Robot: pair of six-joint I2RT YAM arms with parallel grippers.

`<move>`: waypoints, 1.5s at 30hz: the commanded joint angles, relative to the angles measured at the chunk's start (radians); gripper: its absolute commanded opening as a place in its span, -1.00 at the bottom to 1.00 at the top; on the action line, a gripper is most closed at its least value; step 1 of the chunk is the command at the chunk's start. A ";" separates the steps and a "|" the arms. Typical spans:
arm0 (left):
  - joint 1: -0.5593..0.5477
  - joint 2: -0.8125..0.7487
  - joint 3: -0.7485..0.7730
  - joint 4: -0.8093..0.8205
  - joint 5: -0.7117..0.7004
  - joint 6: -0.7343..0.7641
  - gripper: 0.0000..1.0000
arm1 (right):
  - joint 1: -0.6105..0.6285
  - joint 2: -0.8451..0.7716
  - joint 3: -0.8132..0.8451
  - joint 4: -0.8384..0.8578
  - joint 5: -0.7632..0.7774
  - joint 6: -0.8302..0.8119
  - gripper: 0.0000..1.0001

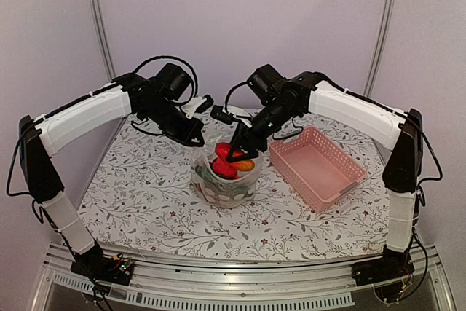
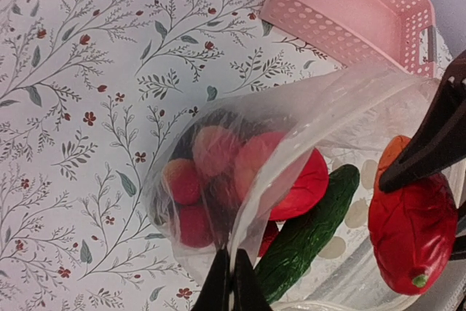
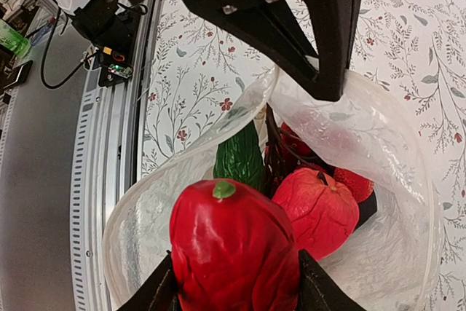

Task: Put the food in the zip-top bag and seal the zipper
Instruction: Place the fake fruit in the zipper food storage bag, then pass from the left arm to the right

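Clear plastic of the zip-top bag [image 1: 218, 193], mid-worktop, is pinched at its 11 o'clock rim by the left gripper [image 2: 231, 267]. That keeps the mouth open while the right gripper [image 3: 234, 282], opening, releases a red fruit [image 3: 233, 238] into the bag.

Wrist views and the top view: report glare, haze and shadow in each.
Left wrist: the bag film hazes the fruits behind it with pale glare. Right wrist: the red fruit is sharp with soft highlights; the left end effector is a dark silhouette. Top external: even light, faint shadows.
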 commanded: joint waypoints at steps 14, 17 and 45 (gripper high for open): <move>0.010 -0.009 -0.010 -0.005 -0.003 0.004 -0.97 | 0.031 -0.068 0.072 -0.007 0.215 -0.028 0.82; 0.009 -0.009 -0.006 -0.005 -0.005 0.006 -0.97 | 0.030 -0.145 0.076 0.054 0.302 -0.042 0.98; 0.016 -0.031 -0.037 0.046 0.084 -0.029 -0.96 | 0.212 0.010 0.047 0.093 0.447 0.111 0.38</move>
